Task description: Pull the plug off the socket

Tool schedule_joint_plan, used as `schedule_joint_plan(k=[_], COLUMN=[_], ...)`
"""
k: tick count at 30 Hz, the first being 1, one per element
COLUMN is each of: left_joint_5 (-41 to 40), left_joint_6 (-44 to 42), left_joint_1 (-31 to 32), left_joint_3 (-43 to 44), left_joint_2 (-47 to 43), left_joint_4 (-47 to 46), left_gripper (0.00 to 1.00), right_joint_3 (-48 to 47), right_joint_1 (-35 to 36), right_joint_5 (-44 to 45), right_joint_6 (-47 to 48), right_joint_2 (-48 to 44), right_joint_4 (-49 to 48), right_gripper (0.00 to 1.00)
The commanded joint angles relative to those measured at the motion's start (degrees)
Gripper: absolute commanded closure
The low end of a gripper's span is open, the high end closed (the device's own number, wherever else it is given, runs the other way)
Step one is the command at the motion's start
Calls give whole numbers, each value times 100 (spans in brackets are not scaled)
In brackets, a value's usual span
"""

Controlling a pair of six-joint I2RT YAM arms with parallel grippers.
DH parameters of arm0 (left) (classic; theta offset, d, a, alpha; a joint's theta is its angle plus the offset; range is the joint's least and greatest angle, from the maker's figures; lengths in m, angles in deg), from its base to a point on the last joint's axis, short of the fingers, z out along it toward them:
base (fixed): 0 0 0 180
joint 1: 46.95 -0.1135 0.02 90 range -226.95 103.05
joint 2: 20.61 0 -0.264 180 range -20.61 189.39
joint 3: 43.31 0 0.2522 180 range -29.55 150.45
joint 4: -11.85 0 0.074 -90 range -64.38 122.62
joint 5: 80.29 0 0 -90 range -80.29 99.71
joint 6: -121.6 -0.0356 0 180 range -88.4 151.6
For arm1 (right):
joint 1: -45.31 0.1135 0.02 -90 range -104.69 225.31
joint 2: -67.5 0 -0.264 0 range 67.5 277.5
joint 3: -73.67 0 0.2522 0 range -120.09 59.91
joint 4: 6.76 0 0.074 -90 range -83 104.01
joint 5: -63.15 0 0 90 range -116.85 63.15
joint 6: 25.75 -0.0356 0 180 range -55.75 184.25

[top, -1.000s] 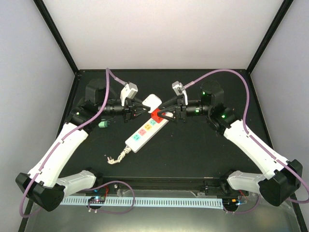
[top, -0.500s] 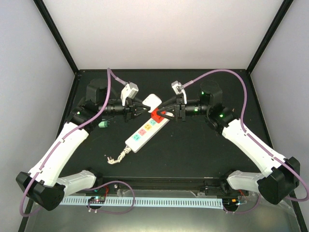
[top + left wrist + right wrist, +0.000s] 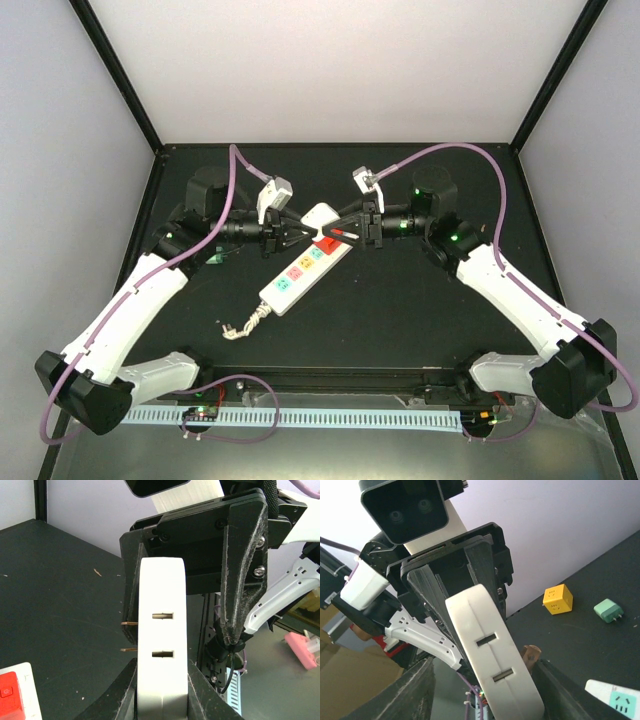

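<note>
The socket [image 3: 298,268], a long white strip with coloured faces, lies diagonally on the black table. Its red switch end [image 3: 10,695] shows low in the left wrist view, and a teal face [image 3: 620,700] shows in the right wrist view. The plug [image 3: 320,214] is a flat white rounded block with two slots [image 3: 161,630]. Its two brass prongs [image 3: 129,624] show bare, apart from the strip. My left gripper [image 3: 303,232] is shut on the plug's sides [image 3: 162,700]. My right gripper [image 3: 336,233] is open and straddles the plug [image 3: 490,645] from the opposite side.
A green plug [image 3: 608,611] and a yellow cube socket [image 3: 557,599] lie on the table behind the left arm; the green one also shows in the top view [image 3: 215,257]. The strip's short cord stub [image 3: 245,325] points to the near left.
Both grippers have moved in towards each other over the strip's far end. The left gripper has slid right a little, still holding the white plug. The strip has stayed in place.
</note>
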Motion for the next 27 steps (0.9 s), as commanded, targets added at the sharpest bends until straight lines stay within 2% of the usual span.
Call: schedule_joint_plan(k=[1,8,15,24,27], left_joint_5=[105,-369,-354,-193,-204], left_joint_6=[74,154,240,245,209], left_joint_1=[42,3,-16,-11,-11], left_joint_3=[-47,-82,-78,-151,-148], left_joint_2=[41,152,328,450,452], left_joint_4=[-103,-34,-55,-24,17], left_gripper=[99,98,98,98,99], right_joint_3=[-21,49,172,160,116], right_joint_1=[26,30,56,109,105], right_joint_5=[-288,-674,-1166,-1412,-1361], right_joint_6=[33,-110,-471,-329,-222], right_joint_2=[-105,-235,-342,-451,-441], right_joint_4=[-366,-777,-1461,-1432,-1251], right_gripper=[47,59,63,68,74])
